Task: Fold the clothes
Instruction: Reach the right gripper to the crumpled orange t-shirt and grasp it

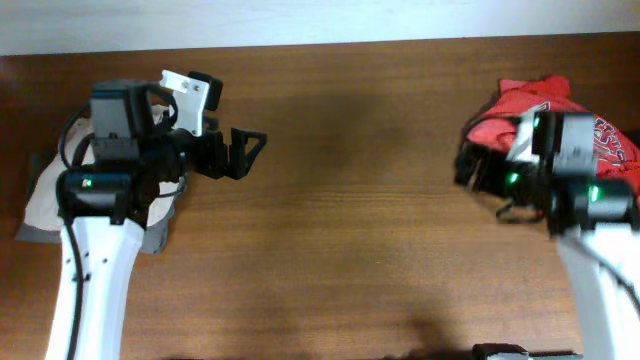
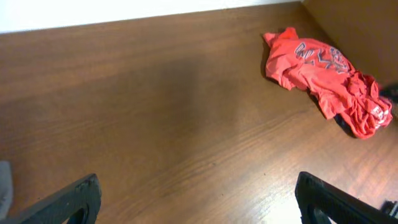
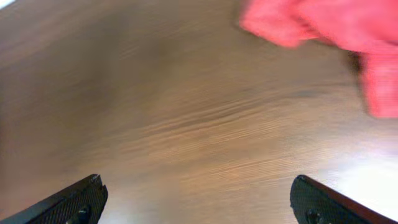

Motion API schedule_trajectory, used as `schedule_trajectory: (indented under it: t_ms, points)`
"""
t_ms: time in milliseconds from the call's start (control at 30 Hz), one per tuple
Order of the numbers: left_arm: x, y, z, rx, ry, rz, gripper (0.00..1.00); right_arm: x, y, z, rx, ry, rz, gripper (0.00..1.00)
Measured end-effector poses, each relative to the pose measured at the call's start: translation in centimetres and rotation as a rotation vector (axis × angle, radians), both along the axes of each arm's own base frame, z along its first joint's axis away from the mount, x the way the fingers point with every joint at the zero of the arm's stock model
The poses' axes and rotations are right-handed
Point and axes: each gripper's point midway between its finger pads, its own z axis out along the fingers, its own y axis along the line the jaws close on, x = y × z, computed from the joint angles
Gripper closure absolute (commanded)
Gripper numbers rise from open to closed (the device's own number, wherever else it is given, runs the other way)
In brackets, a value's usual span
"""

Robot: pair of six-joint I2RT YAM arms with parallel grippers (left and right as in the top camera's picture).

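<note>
A crumpled red shirt [image 1: 530, 105] with white and navy print lies in a heap at the far right of the wooden table. It also shows in the left wrist view [image 2: 314, 68] and, blurred, in the right wrist view [image 3: 311, 22]. A dark bit of cloth [image 2: 342, 122] peeks out under its near edge. My right gripper [image 1: 470, 165] [image 3: 199, 199] is open and empty, hovering just left of the heap. My left gripper [image 1: 243, 150] [image 2: 199, 199] is open and empty above bare table at the far left, well away from the shirt.
A beige and grey cloth [image 1: 40, 200] lies at the table's left edge, partly under my left arm; a grey corner of it shows in the left wrist view [image 2: 4, 185]. A white wall [image 1: 320, 20] runs behind the table's far edge.
</note>
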Motion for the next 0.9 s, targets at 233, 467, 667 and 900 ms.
schedule_trajectory:
  t_ms: [233,467,667,900]
  points:
    - [-0.3,0.1,-0.6,0.004,0.031,0.002,0.01,2.3,-10.2,-4.6,-0.044,0.173,-0.332,0.00]
    - [-1.3,1.8,-2.9,0.094,0.129,0.081,0.01,-0.6,-18.3,-11.7,-0.001,0.377,-0.620,0.01]
    - [-1.2,2.7,-3.5,0.157,0.141,0.123,0.01,-1.0,-22.4,-15.0,0.035,0.385,-0.759,0.04]
    - [-1.1,2.9,-3.6,0.181,0.133,0.132,0.01,1.3,-24.1,-17.2,0.030,0.320,-0.781,0.20]
